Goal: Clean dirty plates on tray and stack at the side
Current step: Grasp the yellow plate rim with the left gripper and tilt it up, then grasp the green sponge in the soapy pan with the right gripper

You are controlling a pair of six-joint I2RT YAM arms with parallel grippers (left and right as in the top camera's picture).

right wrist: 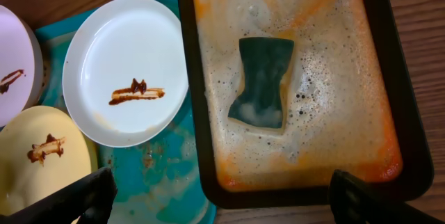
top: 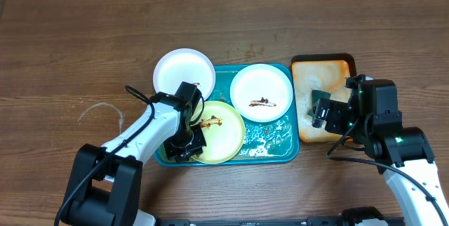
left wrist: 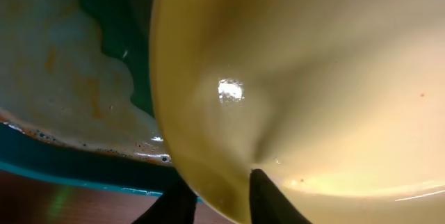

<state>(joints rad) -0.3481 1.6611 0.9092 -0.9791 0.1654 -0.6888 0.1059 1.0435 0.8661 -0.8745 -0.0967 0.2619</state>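
- Three plates are in play, and your left gripper (top: pixel 188 144) is closing on the yellow plate's left rim, at the left end of the teal tray (top: pixel 270 153).
- In the left wrist view its fingers (left wrist: pixel 268 200) stand narrow, one over the rim and one under it, about to pinch that plate.
- The yellow plate (left wrist: pixel 299 78) floods that view. Most of it is cut off, and only a corner of a brown smear shows at the top right edge.
- Left of those fingers, the foam on the teal tray (left wrist: pixel 69 172) is blurred.
- From overhead, your left arm hides the yellow plate's left rim and part of the second white plate (top: pixel 184 70), which overlaps the tray's far left corner beyond the fingers.
- The white plate (top: pixel 261 92) lies between your two grippers, in plain sight, with a brown smear at its middle.
- Your right gripper (right wrist: pixel 221 182) is spread wide and holds nothing. Only its fingertips show, at the lower corners of the wrist view.
- Ahead of those fingers, a green sponge (right wrist: pixel 263 81) lies in foam in the black tray (right wrist: pixel 414 133).
- The second white plate (right wrist: pixel 14 71) is cut off at that view's left edge.
- The table (top: pixel 70 43) is brown wood grain, with a faint pale scuff far left of your left gripper.
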